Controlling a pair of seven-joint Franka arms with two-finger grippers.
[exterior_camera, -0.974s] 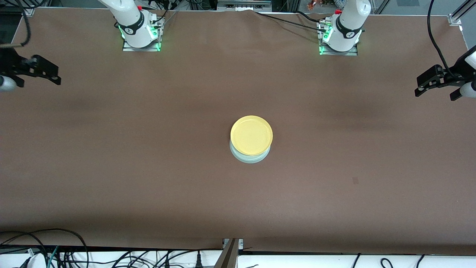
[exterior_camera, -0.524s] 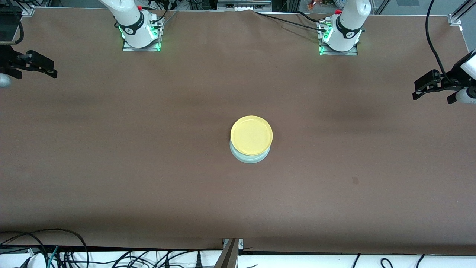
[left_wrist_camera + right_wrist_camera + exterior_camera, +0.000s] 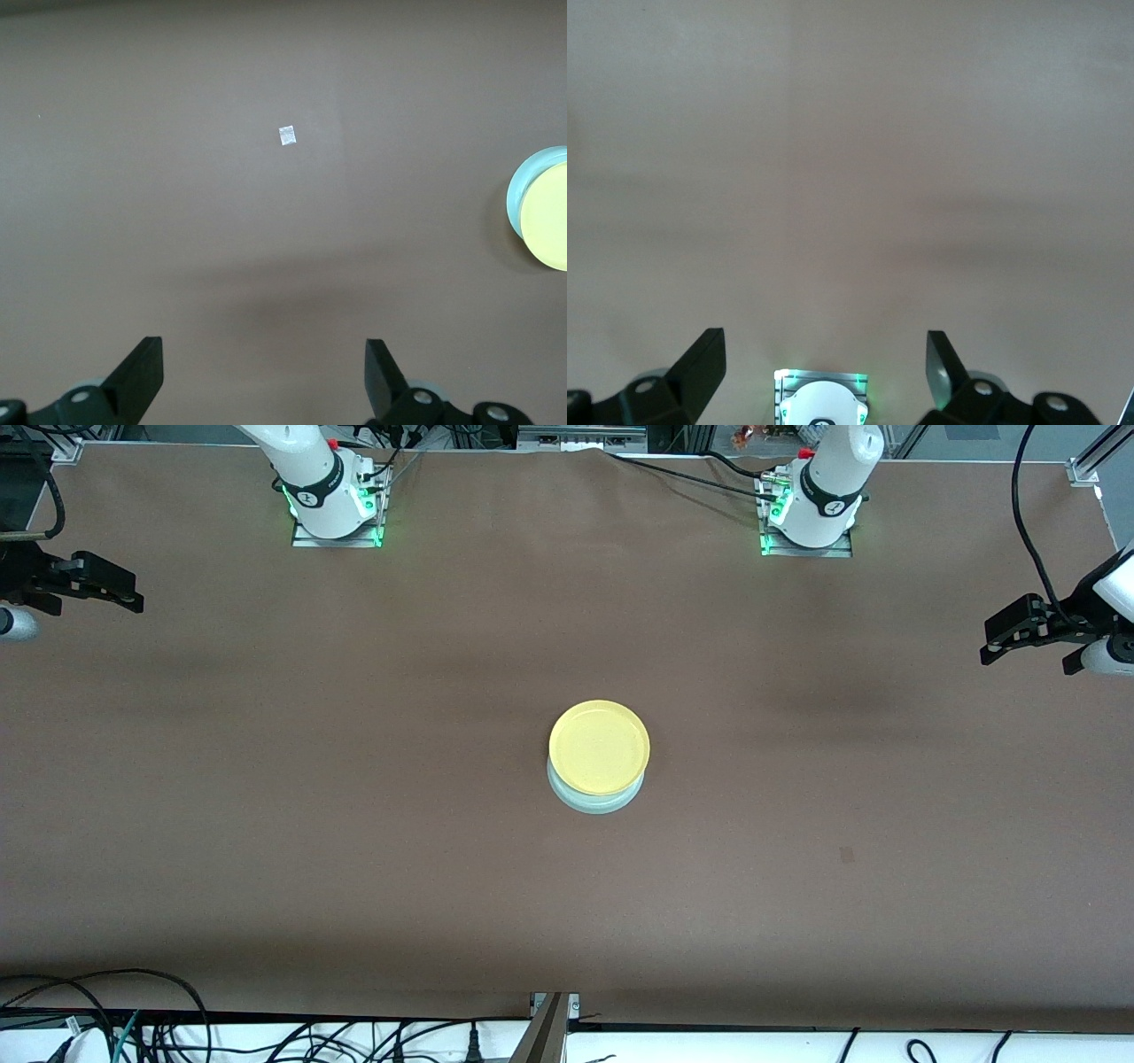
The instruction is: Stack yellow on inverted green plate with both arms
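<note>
Brown cloth covers the whole tabletop (image 3: 354,824), the largest thing we see, with the two white arm bases standing along its edge farthest from the front camera. At the middle of the tabletop sits the yellow plate (image 3: 599,746), right way up, resting on the green plate (image 3: 595,804); we see only a pale crescent of the green plate's edge on the side nearer the front camera, so the yellow plate sits slightly off-centre on it. In the left wrist view the same stack shows at the edge, yellow plate (image 3: 547,219) over green plate (image 3: 517,190). The left claw (image 3: 1005,631) hangs over the left arm's end of the tabletop, well apart from the plates; we see its fingers spread wide with nothing between them (image 3: 264,376). The right claw (image 3: 120,589) hangs over the right arm's end, equally clear of the stack, its fingers likewise parted and empty (image 3: 826,367). Smallest, a little pale square mark (image 3: 287,135) lies on the cloth under the left wrist camera.
</note>
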